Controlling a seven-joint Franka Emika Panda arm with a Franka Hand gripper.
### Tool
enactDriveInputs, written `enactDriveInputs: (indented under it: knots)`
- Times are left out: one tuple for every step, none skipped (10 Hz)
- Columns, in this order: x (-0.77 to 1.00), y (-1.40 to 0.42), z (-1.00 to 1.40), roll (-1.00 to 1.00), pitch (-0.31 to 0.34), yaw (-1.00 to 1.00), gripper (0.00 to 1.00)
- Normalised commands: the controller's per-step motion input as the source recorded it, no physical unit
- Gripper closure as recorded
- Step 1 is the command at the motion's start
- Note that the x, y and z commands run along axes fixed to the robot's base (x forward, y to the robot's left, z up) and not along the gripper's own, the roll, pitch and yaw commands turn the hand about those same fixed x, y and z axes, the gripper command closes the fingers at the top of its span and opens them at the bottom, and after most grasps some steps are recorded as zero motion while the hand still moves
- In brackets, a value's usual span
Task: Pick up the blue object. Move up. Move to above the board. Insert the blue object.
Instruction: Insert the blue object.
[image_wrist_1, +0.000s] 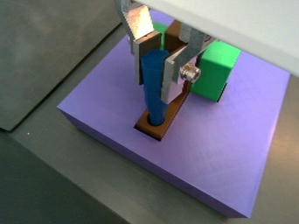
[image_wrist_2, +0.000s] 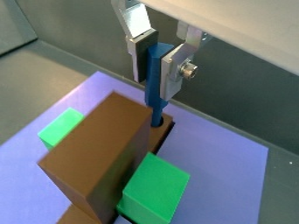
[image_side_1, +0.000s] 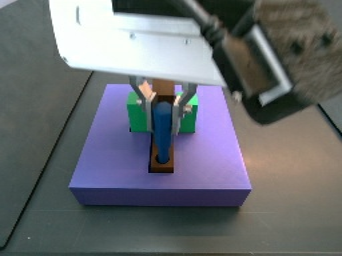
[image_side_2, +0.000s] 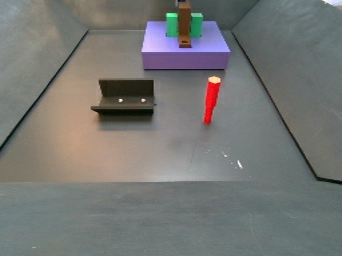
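Far side-view camera, left to right: fixture (image_side_2: 124, 97) stands on the dark tabletop (image_side_2: 160, 150), left of centre. To its right, well apart, a thin red stick (image_side_2: 211, 99) stands upright. At the far end of the tabletop sits the lavender slab (image_side_2: 186, 55), carrying everything else.

On the slab: a green block (image_side_1: 136, 112) on the left and a second green block (image_side_1: 190, 116) on the right, with the board (image_side_1: 163, 165) lying between them. Board is a narrow brown plank; its near end reaches toward the slab's near edge.

The blue object (image_wrist_1: 155, 83) stands upright, lower tip down in the board's hole at the plank's far end. In a wrist view the tip sits inside the dark opening (image_wrist_1: 153, 122); how deep it goes cannot be read.

End effector (image_wrist_1: 163, 58) is directly above the board, over the slab at the far end of the scene. Its silver fingers (image_wrist_2: 139, 45) flank the upper part of the blue object, one on either side, pinching it. Both wrist views show the plates close against the peg with no visible gap.

In a side view the camera housing is off to the right; the white body of the end effector (image_side_1: 164, 100), the fingers and the blue object (image_side_1: 160, 130) show beside it.
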Motion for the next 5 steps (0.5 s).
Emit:
enactDriveInputs:
  knots:
    - [0.0, 0.0, -0.35, 0.19, -0.006, 0.0, 1.0]
    - [-0.01, 0.0, -0.35, 0.23, 0.0, 0.0, 1.0]
    - [0.0, 0.0, -0.28, 0.32, 0.0, 0.0, 1.0]
    - [0.0, -0.05, -0.26, 0.35, 0.0, 0.0, 1.0]
    - [0.06, -0.19, -0.25, 0.32, 0.0, 0.0, 1.0]
